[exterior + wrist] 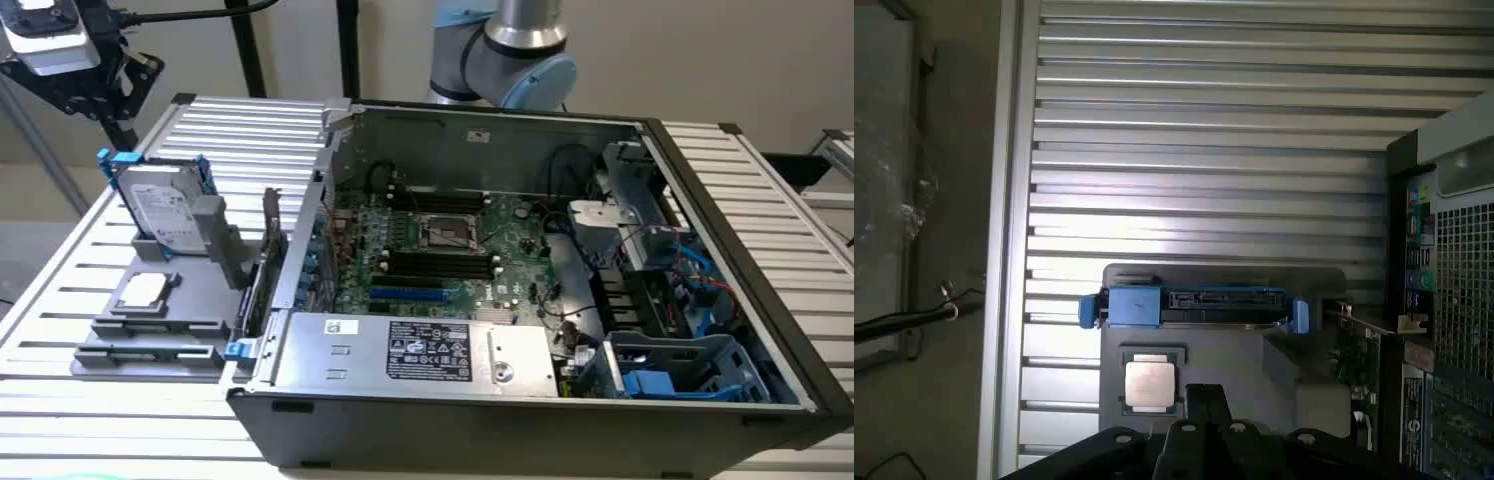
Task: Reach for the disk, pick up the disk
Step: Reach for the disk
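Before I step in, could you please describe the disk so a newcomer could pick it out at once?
Beside the open computer case, on the exterior view's left, a grey holder sits on the slatted table. The disk stands on edge at its far end: silver-grey, white label, bright blue bracket, unlike the small square chip lying flat.

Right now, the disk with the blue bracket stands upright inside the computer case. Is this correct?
Not quite. The disk does stand upright, but not inside the case. It stands outside it, on the grey holder at the exterior view's left. The exterior view shows this.
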You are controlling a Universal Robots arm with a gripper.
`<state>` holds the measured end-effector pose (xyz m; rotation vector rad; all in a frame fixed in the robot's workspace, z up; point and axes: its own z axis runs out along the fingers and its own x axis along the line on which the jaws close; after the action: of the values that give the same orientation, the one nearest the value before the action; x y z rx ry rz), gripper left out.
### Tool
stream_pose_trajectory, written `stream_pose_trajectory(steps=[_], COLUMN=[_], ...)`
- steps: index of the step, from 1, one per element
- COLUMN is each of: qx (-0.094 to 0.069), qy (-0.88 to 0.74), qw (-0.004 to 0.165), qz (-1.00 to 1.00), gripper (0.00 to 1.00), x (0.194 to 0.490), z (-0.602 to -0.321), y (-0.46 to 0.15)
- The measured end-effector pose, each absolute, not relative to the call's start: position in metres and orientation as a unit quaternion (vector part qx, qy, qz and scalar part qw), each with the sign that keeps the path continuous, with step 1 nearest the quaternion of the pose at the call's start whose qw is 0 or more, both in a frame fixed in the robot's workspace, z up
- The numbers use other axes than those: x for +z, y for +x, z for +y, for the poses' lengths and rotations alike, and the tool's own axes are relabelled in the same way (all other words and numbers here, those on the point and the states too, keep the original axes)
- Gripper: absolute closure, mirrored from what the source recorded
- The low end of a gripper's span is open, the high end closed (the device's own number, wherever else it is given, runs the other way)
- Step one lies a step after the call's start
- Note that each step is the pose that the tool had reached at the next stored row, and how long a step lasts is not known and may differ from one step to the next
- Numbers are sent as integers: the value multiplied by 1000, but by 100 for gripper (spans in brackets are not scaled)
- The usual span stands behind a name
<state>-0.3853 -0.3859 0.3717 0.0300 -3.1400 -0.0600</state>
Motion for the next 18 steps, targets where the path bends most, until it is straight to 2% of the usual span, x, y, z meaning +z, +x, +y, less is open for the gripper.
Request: stream_pose_trajectory(steps=[18], qx=[-19], qy=[10], qw=[-1], qz=[-1000], gripper=[89], x=[372], z=[-380], y=[-394])
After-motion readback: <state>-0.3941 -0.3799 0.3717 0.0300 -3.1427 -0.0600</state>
